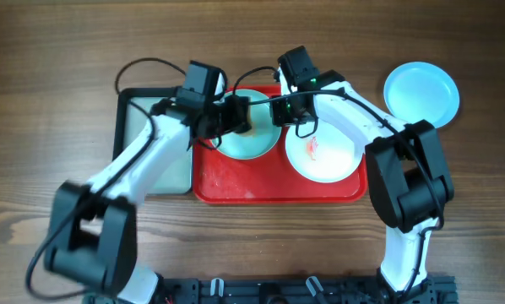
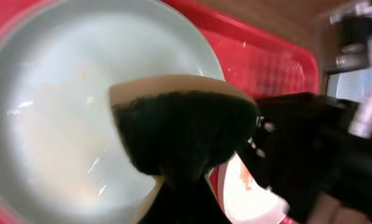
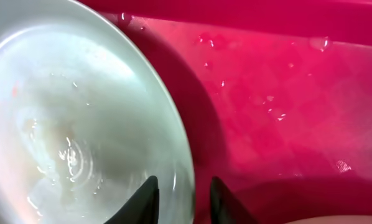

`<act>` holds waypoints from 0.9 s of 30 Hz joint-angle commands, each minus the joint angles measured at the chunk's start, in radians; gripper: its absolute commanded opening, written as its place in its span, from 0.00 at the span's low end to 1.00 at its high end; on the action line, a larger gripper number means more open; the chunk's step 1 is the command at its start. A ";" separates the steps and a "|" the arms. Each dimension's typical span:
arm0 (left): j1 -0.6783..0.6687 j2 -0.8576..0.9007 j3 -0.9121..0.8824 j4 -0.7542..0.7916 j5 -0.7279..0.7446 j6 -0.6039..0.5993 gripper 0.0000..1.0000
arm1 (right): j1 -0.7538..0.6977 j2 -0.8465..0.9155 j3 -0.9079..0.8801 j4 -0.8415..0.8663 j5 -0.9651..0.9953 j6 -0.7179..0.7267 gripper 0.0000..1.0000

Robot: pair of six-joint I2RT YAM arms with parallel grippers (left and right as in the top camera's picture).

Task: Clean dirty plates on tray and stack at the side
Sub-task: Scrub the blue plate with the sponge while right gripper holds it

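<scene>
A pale turquoise plate (image 1: pixel 257 139) (image 3: pixel 68 124) lies at the back left of the red tray (image 1: pixel 236 181) (image 3: pixel 285 93). My left gripper (image 1: pixel 234 116) (image 2: pixel 186 186) is shut on a dark sponge (image 2: pixel 183 130) with a pale edge, held above this plate (image 2: pixel 55 112). My right gripper (image 1: pixel 280 110) (image 3: pixel 183 186) is open, its two fingers straddling the plate's right rim with a small gap on each side. A white plate (image 1: pixel 324 160) (image 2: pixel 251 190) with a red-orange smear sits on the tray's right half. Another pale turquoise plate (image 1: pixel 420 91) rests on the table at the back right.
A grey tray with a black rim (image 1: pixel 147 118) sits left of the red tray, partly under my left arm. Water drops dot the red tray floor (image 3: pixel 267 99). Both arms cross over the back of the red tray.
</scene>
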 commanded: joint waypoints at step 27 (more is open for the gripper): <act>0.008 -0.088 -0.001 -0.106 -0.243 0.103 0.04 | -0.031 0.006 -0.005 0.101 -0.066 -0.132 0.18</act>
